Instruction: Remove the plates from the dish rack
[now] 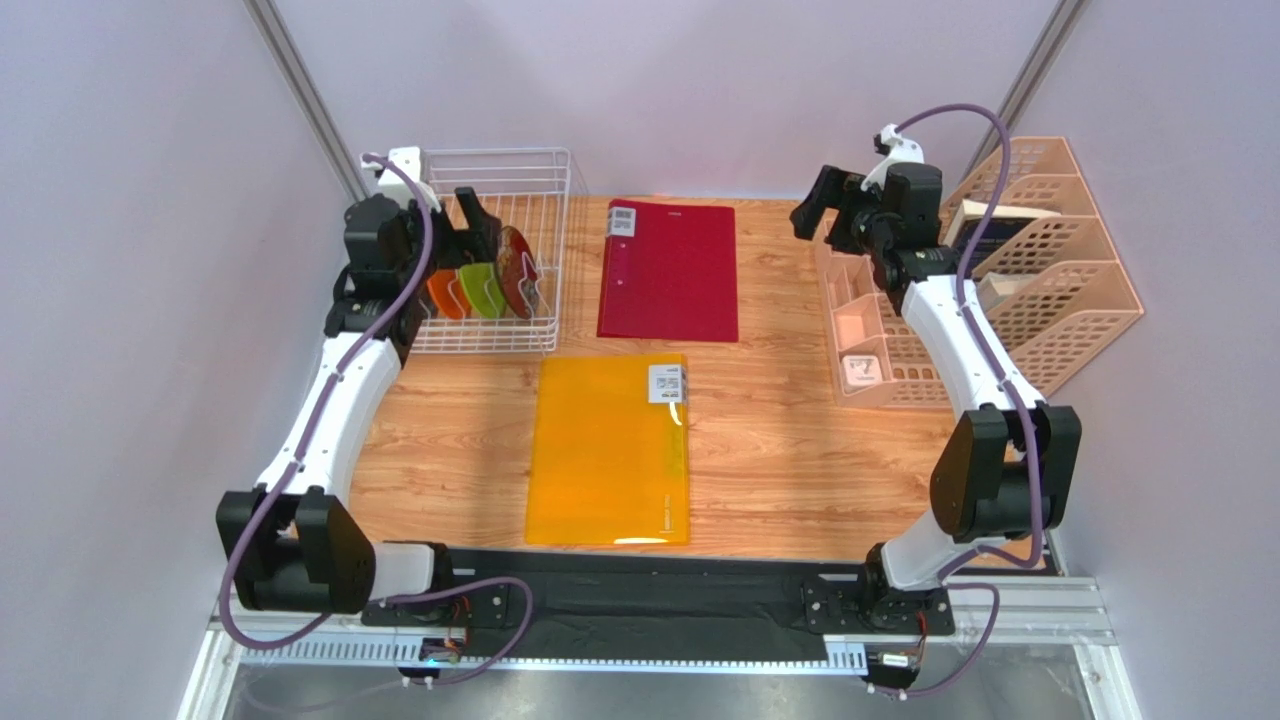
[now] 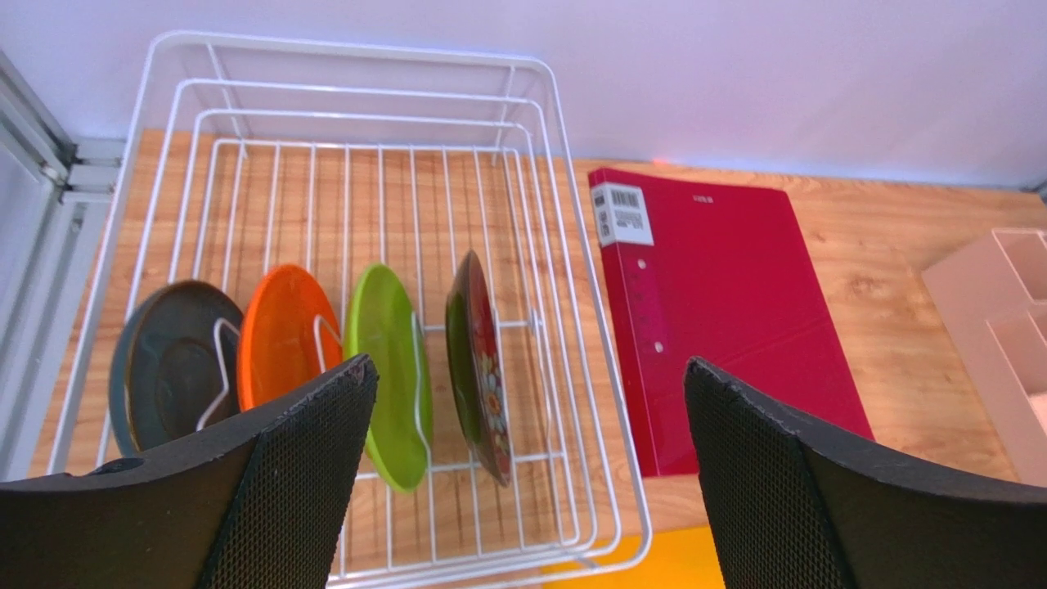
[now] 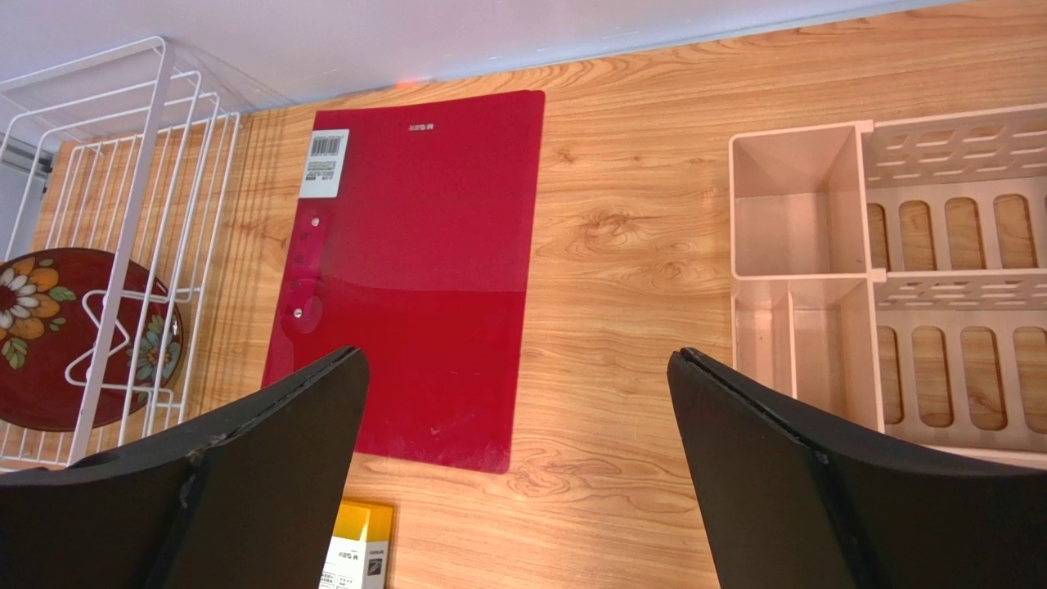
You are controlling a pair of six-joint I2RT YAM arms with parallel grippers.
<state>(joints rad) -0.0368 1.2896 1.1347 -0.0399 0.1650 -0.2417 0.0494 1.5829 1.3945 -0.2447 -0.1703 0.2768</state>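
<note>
Plates (image 2: 387, 356) stand on edge in dish rack (image 2: 369, 92), just below and ahead of left fingers (image 2: 307, 466) (spread wide, empty); right fingers (image 3: 762, 466) likewise, well apart.

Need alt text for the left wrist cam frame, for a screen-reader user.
Four plates stand on edge in a white wire dish rack: teal-grey, orange, lime green, dark red floral, left to right. The left gripper is open in the foreground, holding nothing. A red folder lies flat on the wooden table right of the rack.
</note>
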